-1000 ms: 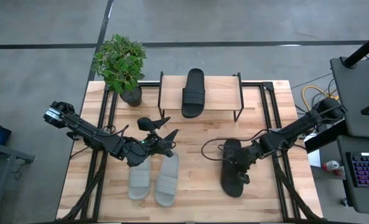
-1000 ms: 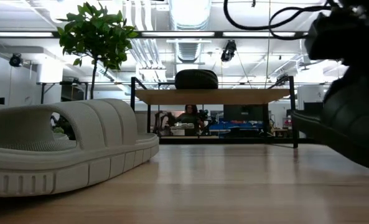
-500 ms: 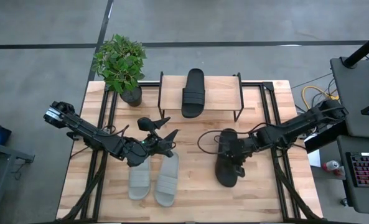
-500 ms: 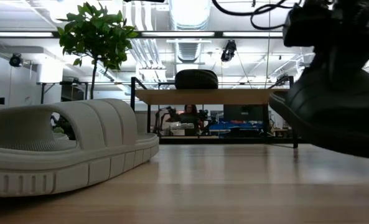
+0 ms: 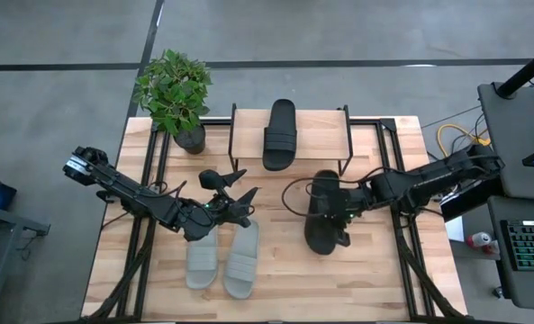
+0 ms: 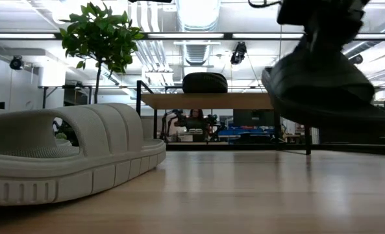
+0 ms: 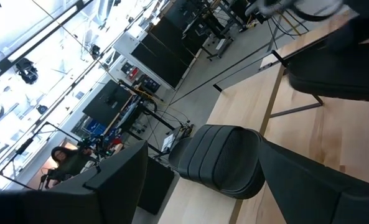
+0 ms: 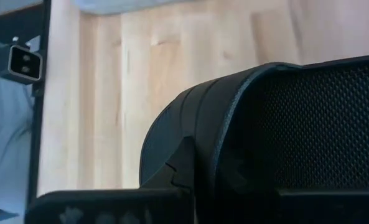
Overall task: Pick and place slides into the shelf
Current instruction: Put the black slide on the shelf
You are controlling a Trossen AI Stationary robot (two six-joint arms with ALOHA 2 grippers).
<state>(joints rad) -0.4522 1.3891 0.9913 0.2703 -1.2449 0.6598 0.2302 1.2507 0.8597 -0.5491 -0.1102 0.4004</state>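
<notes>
The right gripper (image 5: 343, 214), clamped on a black slide (image 5: 324, 225), carries it in front of the shelf (image 5: 325, 126), needing a lift onto its plank beside the other.

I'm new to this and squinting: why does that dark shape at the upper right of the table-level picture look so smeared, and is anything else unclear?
Low view: the carried black slide is close and blurred; ceiling lights glare. Right wrist view: that slide fills the frame's lower right. High view: evenly lit, sharp.
</notes>
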